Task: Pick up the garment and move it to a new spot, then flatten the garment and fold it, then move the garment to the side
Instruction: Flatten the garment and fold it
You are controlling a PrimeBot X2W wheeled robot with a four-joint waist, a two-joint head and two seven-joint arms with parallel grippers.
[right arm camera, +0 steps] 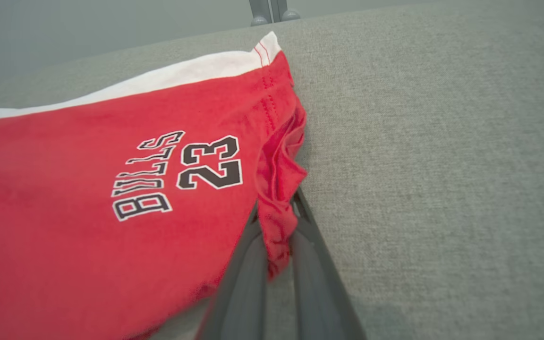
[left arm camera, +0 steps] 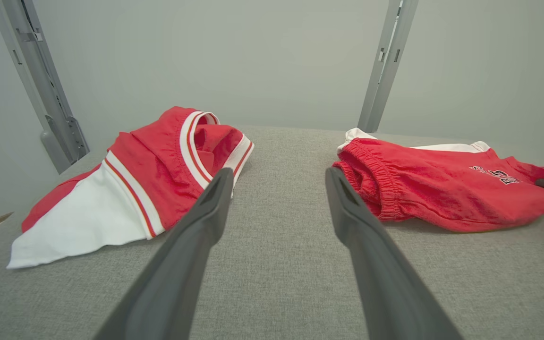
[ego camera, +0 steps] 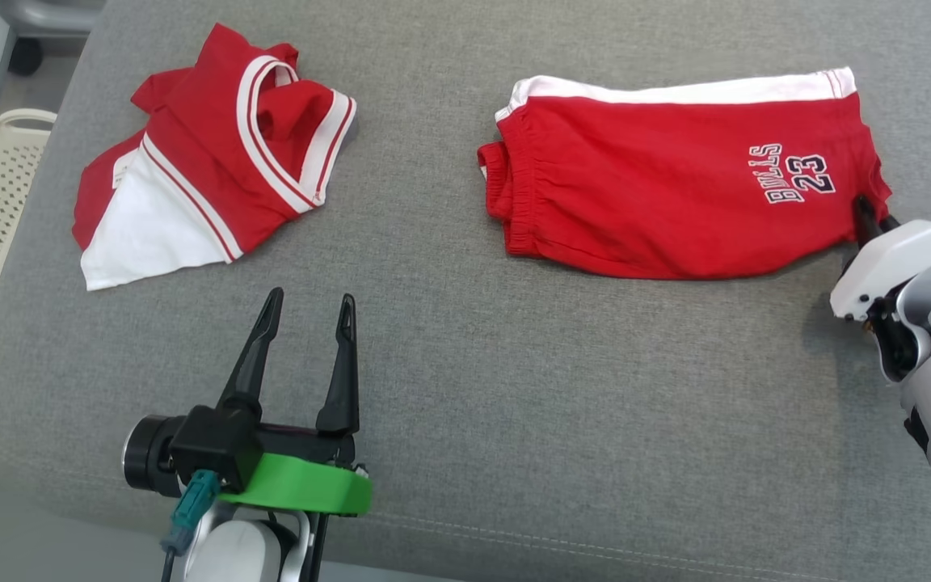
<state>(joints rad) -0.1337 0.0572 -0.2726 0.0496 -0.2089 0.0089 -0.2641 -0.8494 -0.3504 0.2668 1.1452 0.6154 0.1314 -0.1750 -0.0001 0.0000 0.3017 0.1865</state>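
two red-and-white garments lie well apart on the grey cushion (ego camera: 465, 388): a crumpled jersey (ego camera: 215, 162) toward your robot's left and the red shorts (ego camera: 676, 186), printed "bulls 23", toward its right. judging by where the grip is, the shorts are the garment in hand, and you look to be past the first step. they rest fully on the cushion and fairly flat, with the waistband toward the middle and the leg hem toward the right edge. nothing is lifted now. the carry to a new spot looks to be done; the rest of the flattening and folding and the final move to the side look to be ahead of you.

your right gripper (ego camera: 876, 220) sits at the near right corner of the shorts, its jaws pinched together on a bunched fold of the leg hem. in the right wrist view the red cloth is squeezed between the two dark fingers and trails back between them. the bite looks narrow, so it may have caught only a layer or two. your left gripper (ego camera: 308, 323) hovers over bare cushion near the front edge, roughly between the two garments, jaws spread wide with nothing between them.
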